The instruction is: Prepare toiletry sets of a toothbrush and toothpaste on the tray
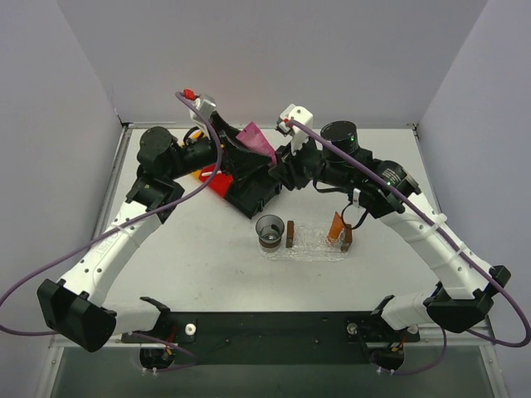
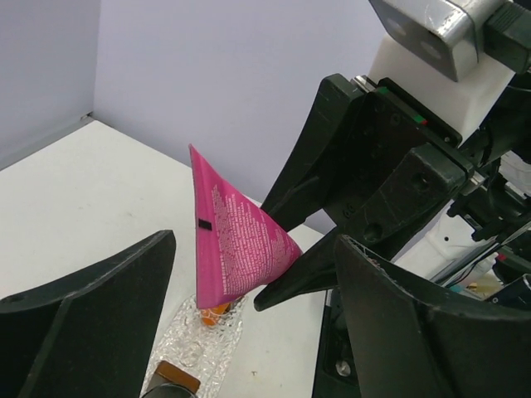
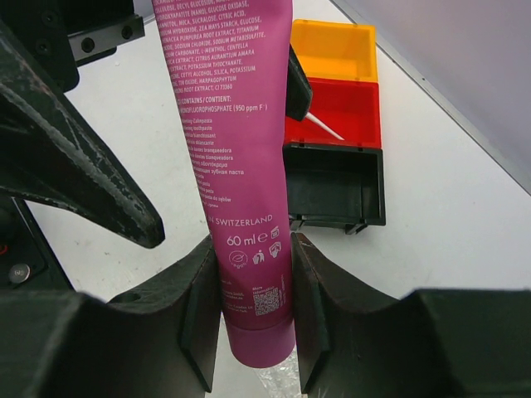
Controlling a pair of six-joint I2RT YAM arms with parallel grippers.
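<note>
Right gripper (image 3: 253,307) clamps magenta toothpaste (image 3: 232,166)

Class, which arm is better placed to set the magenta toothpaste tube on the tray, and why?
Right: the right gripper is shut on the magenta toothpaste tube, while the left gripper stands open and empty.
</note>
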